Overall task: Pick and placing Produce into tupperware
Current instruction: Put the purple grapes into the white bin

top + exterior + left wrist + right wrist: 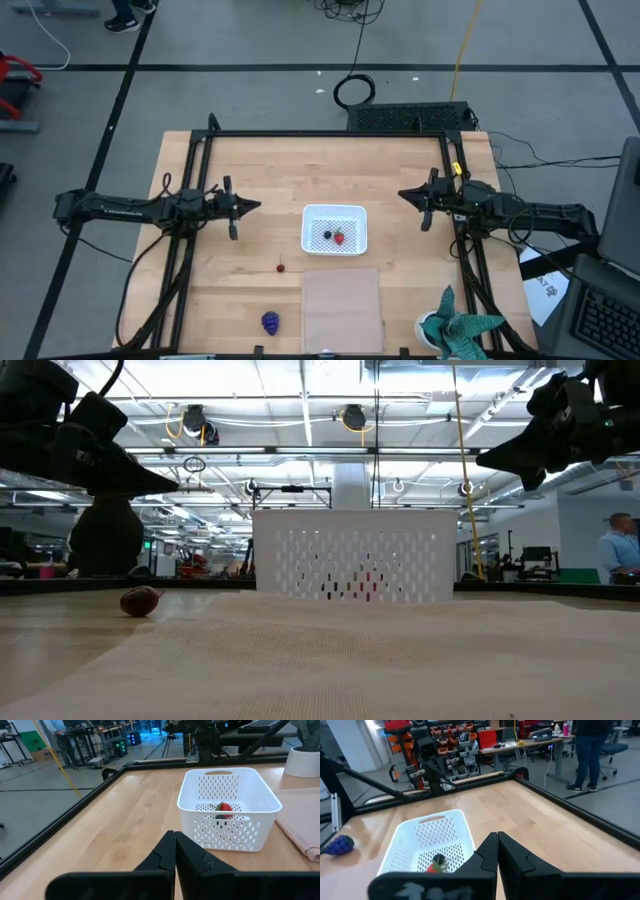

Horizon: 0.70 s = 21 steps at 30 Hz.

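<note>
The white tupperware tub (335,214) stands mid-table, its perforated walls showing in the low view (355,555). Inside lie the red strawberry (340,238) and the dark berry (327,236); the strawberry also shows in the left wrist view (225,810) and the right wrist view (436,866). The small red cherry (281,267) lies on the wood, left of and nearer than the tub. The purple grape bunch (271,322) lies near the near edge. My left gripper (255,206) hovers shut left of the tub. My right gripper (403,194) hovers shut to its right.
A flat pale tan panel (342,310) lies just nearer than the tub. A teal-and-white object in a white pot (460,325) stands at the near right corner. A black frame (330,133) borders the table. Bare wood lies between each gripper and the tub.
</note>
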Each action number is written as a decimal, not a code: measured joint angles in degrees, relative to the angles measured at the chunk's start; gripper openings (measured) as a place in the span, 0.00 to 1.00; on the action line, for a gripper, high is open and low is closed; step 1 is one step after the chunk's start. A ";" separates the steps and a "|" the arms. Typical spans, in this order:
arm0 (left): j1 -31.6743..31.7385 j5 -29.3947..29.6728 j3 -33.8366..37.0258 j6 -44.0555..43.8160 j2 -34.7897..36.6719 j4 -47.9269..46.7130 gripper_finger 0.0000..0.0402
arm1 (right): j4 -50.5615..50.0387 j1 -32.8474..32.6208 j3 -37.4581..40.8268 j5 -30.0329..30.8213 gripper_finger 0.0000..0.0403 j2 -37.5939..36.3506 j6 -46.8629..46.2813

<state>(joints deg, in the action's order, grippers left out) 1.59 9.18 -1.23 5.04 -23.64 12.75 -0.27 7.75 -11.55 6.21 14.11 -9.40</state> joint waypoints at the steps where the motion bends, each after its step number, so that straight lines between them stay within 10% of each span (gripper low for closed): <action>1: -0.01 0.01 0.00 0.00 0.02 -0.17 0.01 | -0.04 0.00 0.00 -0.03 0.00 0.02 1.01; 21: -0.18 -0.12 0.00 0.70 0.00 -2.86 0.01 | 0.24 0.00 0.00 -6.19 0.00 0.02 6.60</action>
<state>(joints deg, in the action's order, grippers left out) 1.41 9.06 -1.23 5.74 -23.64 9.89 -0.04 7.75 -11.55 0.02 14.13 -2.80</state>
